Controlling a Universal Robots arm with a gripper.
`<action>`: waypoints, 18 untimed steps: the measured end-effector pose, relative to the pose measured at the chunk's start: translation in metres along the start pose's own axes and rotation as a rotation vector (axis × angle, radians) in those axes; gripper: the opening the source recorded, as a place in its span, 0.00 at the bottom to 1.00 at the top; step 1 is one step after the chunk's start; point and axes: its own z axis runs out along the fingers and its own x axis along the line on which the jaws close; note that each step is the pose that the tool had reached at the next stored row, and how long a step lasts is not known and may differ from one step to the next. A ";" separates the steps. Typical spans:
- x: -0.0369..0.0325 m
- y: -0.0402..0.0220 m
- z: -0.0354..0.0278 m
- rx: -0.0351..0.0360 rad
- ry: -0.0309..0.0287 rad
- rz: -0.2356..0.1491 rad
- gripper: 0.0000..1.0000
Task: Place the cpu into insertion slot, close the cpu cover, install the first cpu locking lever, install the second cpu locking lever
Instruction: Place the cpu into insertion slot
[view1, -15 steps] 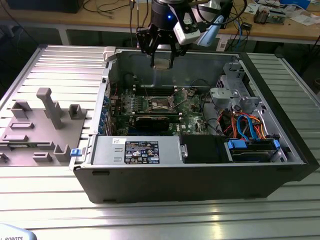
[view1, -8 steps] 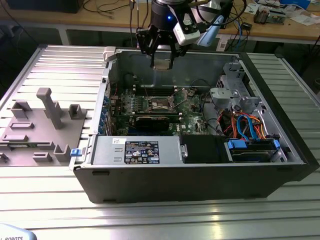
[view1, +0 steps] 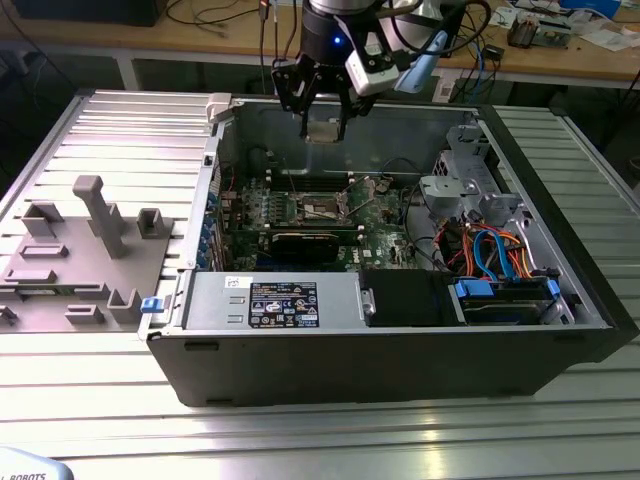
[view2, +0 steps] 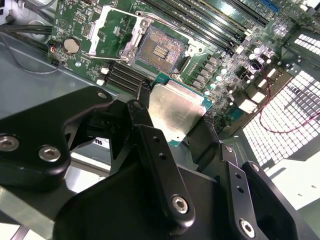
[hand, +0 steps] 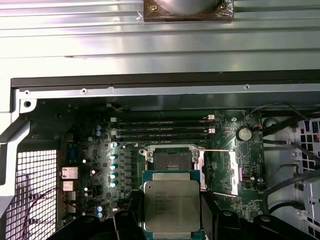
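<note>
Hovering above an open desktop computer case (view1: 400, 365), the arm's gripper (view1: 323, 120) clamps the cpu (view2: 175, 112) by two opposite edges between its black fingers (view2: 140, 112), the chip's silvery top face plain in both wrist views. In the exterior view the chip hangs near the case's far wall, well above the green motherboard (view1: 300, 215) and touching nothing but the claw. Below it, the insertion slot (hand: 172, 160) lies uncovered, its dark centre exposed inside a silvery rim, and the cpu is clearly apart from it. The cpu cover (hand: 220, 172), a thin metal frame with a large window, is swung open and sits just beside the slot, with thin metal rods (hand: 217, 150) running along the frame's edges. Long dark memory slots (hand: 160, 127) run beside the socket, and a round coin battery (hand: 244, 133) sits on the board beyond the cover. At the exterior view's right, blue and orange cables (view1: 495, 250) curl inside the case. At that view's left, a grey fixture block (view1: 95, 215) with upright posts rests on the ribbed metal table (view1: 300, 440) that carries the computer.
</note>
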 end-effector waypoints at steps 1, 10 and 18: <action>0.0000 0.0000 0.0002 0.0001 0.0000 0.000 0.55; 0.0001 -0.0002 0.0018 0.0000 0.0000 0.000 0.55; 0.0001 -0.0003 0.0037 0.0000 0.0001 0.000 0.55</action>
